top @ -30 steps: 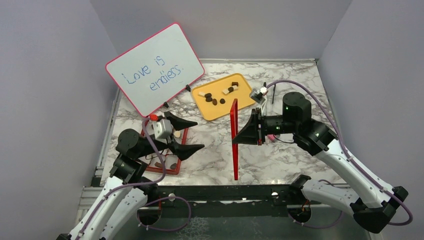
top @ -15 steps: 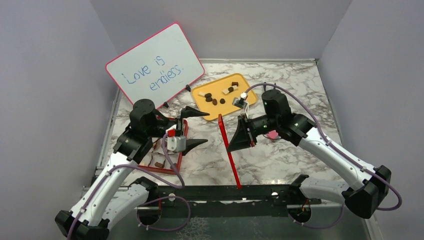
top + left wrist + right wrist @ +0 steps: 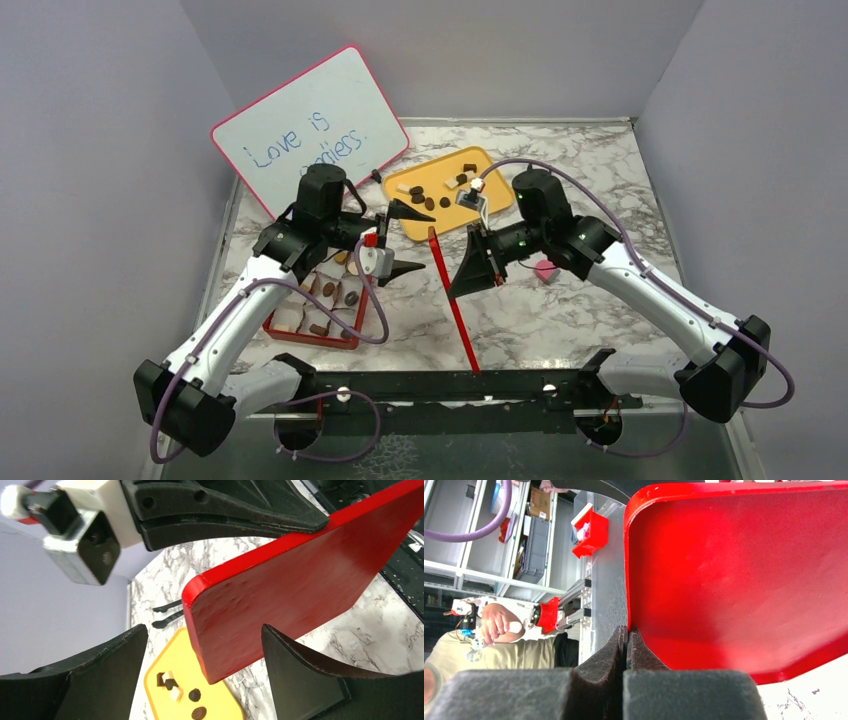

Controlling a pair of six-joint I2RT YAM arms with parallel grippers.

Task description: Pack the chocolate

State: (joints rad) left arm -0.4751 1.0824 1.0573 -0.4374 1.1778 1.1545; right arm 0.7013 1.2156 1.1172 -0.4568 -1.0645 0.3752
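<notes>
Several dark and cream chocolate pieces lie on a yellow tray at the back; they also show in the left wrist view. More pieces sit in white paper cups in a red box at front left. My right gripper is shut on the rim of a flat red lid and holds it on edge, tilted, above the table; the right wrist view shows the pinch on the lid. My left gripper is open and empty, its fingers either side of the lid's far corner.
A whiteboard with blue writing leans at back left. A small pink object lies on the marble under the right arm. Black clips lie beside the tray. Grey walls close in three sides.
My left arm swung forward and right off the red box, uncovering it, and its open jaws now flank the lid's corner. My right arm carried the lid left and tilted it.
</notes>
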